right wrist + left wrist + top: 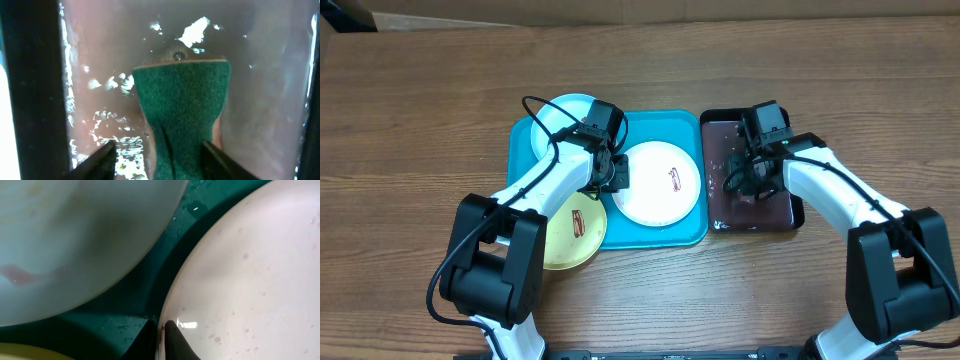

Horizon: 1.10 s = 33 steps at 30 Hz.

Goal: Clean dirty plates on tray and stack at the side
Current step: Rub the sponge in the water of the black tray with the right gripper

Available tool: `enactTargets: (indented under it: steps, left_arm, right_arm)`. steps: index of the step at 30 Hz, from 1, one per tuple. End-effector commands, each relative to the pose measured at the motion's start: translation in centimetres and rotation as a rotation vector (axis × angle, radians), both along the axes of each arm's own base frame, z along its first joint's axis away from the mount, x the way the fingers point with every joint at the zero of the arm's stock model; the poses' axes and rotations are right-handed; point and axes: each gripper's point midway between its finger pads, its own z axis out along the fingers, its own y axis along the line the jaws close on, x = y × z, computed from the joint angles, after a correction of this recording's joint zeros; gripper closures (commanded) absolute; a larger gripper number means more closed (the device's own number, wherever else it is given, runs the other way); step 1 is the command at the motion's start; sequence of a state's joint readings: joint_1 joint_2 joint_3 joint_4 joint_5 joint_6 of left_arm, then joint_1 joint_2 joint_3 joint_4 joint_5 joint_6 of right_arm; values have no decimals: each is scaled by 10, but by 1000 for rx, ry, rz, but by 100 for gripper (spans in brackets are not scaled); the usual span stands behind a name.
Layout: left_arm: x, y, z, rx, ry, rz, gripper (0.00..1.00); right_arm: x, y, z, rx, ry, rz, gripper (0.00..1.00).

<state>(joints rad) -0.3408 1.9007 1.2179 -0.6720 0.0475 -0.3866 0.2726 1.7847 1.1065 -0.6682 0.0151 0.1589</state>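
On the tray: your white plate lies flat in the right half, with a brown-red smear on its face.
Left gripper: clenched on the white plate's left rim. In the wrist view its fingers stand almost together, with the plate's edge pinched between them.
Cyan plate: sits in the tray's far left corner, partly under your left arm. The wrist view shows a faint pinkish smear on it and a strip of bare wet tray between it and the white plate.
Yellow-green plate: at the tray's near left corner, overhanging the rim onto the table. Its smear shows, and your left arm crosses its edge.
Black tray: just to the right of the turquoise tray, its floor wet and glistening.
Right gripper: low inside the black tray, jaws partly apart and gripping nothing.
Sponge: green, lying on the wet floor between your right fingers. One finger is at its edge and the other stands clear of it with a gap.
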Motion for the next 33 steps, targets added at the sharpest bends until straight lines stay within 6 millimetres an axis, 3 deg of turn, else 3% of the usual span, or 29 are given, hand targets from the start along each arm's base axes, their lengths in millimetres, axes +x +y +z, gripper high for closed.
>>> enactTargets:
  steps: [1,12,22,33]
  left_arm:
    - [-2,-1,-5,11,8,-11,90]
    - [-2,-1,-5,11,8,-10,90]
    - [-2,-1,-5,11,8,-10,90]
    - [-2,-1,-5,11,7,-11,90]
  right_arm:
    - [-1,-2,-6,-18,6,8,49]
    - [4,-14,-4,-86,-22,-15,41]
    - [3,-14,-5,-87,-17,-14,41]
    - [0,-15,-9,-84,-9,-12,50]
